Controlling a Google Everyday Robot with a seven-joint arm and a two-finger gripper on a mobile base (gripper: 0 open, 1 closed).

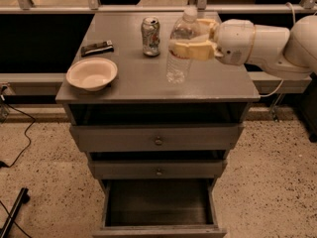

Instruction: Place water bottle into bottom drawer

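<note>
So the gripper (192,47) comes in from 3 o'clock on that fat white arm (267,43), sitting over the right-back part of the cabinet top (223,81). Its yellowish fingers (173,48) are clamped around the middle of the water bottle (177,68), one in front and one peeking out behind, no slack that I can see. The bottle is tilted, white cap pointing to about 1 o'clock and base hanging toward 7. Whether the base touches the top or floats just above it, honestly can't tell.

The silvery can (150,35) stands upright just at 9 o'clock of the bottle, not touching. A pale bowl (91,73) sits near the left edge, with a dark flat thing (97,47) at 12 o'clock of it.

Down below, the two shallow drawers (158,141) are partly open. The bottom drawer (158,205) is pulled out at 6 o'clock, dark inside, well apart from the bottle.
</note>
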